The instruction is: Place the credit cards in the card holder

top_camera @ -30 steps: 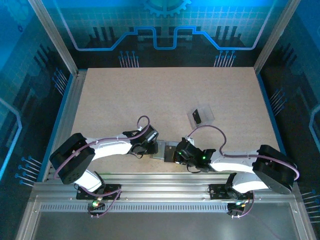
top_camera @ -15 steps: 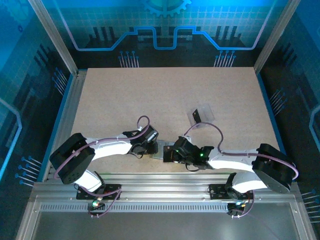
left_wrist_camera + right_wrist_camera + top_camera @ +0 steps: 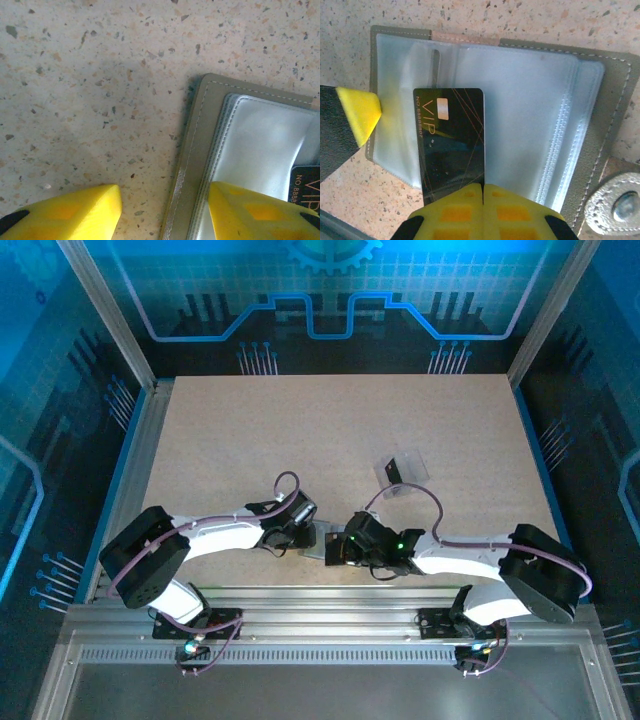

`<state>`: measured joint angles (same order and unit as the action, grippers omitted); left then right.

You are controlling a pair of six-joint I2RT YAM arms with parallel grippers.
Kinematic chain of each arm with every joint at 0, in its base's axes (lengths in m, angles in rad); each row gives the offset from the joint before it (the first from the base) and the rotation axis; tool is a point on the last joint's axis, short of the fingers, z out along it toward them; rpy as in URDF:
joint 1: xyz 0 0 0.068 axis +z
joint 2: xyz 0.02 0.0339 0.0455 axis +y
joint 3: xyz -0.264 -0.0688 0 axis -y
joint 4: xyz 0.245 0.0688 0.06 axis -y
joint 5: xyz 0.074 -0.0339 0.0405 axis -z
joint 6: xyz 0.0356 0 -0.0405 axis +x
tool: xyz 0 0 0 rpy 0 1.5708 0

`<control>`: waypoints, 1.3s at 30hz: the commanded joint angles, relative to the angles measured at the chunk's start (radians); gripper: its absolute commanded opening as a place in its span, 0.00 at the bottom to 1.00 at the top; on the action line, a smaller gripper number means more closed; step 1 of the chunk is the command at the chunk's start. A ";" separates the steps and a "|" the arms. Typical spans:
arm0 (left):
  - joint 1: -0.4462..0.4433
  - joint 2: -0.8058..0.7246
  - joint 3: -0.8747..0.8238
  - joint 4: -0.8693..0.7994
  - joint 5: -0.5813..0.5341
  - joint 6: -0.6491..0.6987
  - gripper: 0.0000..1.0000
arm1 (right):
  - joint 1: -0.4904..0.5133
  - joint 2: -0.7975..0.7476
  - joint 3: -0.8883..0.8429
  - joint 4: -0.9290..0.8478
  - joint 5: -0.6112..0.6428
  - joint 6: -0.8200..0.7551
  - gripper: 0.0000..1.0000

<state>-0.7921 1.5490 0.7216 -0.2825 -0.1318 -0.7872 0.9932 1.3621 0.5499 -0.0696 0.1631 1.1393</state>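
The card holder lies open on the table, grey with clear plastic sleeves, near the front edge between the arms. My right gripper is shut on the edge of a black credit card marked VIP, which lies flat over the holder's left sleeve. My left gripper is open. One of its yellow fingers rests on the holder's sleeve, the other stands over bare table, and the holder's stitched edge runs between them. The black card's corner peeks in at the right of the left wrist view.
A clear plastic box with a dark card inside sits on the table behind the right arm. The holder's metal snap tab sticks out at its right side. The metal rail runs just in front of the holder.
My right arm has slid left, carrying the black card further over the holder. The left arm has stayed in place.
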 commanded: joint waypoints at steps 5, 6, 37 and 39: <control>-0.019 0.106 -0.067 0.091 0.096 -0.017 0.53 | -0.012 -0.030 -0.005 -0.084 -0.054 -0.040 0.00; -0.020 0.106 -0.067 0.091 0.096 -0.018 0.53 | -0.012 -0.031 -0.007 -0.089 -0.059 -0.042 0.00; -0.019 0.118 -0.060 0.091 0.094 -0.011 0.53 | -0.057 -0.010 0.049 -0.144 -0.107 -0.103 0.00; -0.019 0.118 -0.063 0.094 0.095 -0.013 0.53 | -0.057 -0.006 0.061 -0.157 -0.110 -0.107 0.00</control>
<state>-0.7921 1.5501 0.7212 -0.2813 -0.1341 -0.7872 0.9474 1.3392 0.5816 -0.1814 0.0666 1.0531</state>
